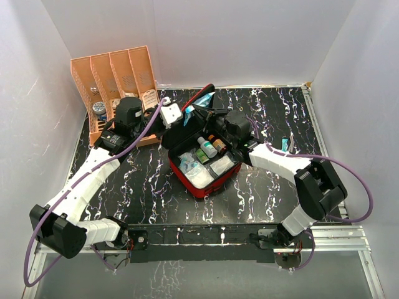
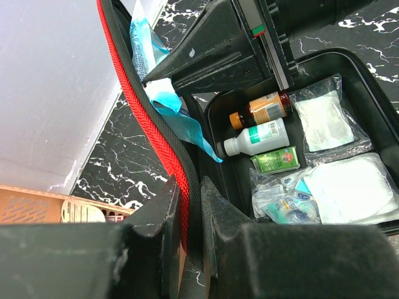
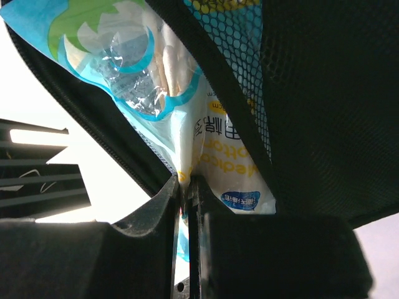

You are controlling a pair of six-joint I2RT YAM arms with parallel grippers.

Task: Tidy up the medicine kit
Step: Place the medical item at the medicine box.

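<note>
Left wrist | your left gripper clamps medicine kit far lid rim, soft and floppy, hold there | right gripper pinches packet

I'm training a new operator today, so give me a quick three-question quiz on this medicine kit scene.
1. True or false: the medicine kit is zipped shut.
2. What does the left gripper pinch? A) the kit's lid rim B) a thermometer C) a pair of scissors
3. Fill in: the right gripper is shut on a blue-and-white ____, beside the lid's mesh pocket.
Key: 1 false; 2 A; 3 packet.
</note>
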